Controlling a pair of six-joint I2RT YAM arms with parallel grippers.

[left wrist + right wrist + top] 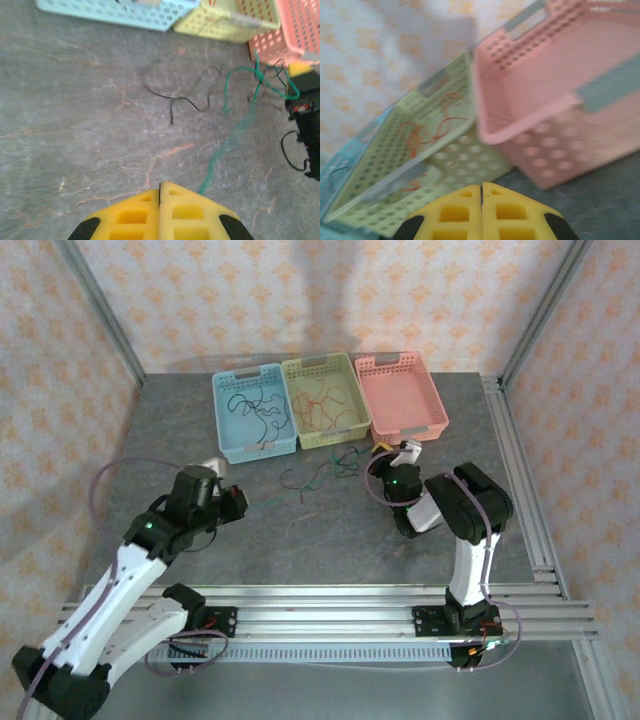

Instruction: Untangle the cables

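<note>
Beyond the right fingers (452, 212), the pink basket (560, 100) was blurred and cut off top and right. Just right of the left fingers (130, 217), the green cable (226, 146) was blurred; far ahead, the blue basket (125, 12) was cropped.

The left arm (130, 560) leans from the table's near edge toward its middle. Its left gripper (236, 502) tilts down at the surface, yellow fingers (135, 215) pressed together. The right arm (470, 530) folds sharply at the elbow. Its right gripper (398, 452) points toward the far edge, fingers (510, 215) likewise closed tight.
</note>
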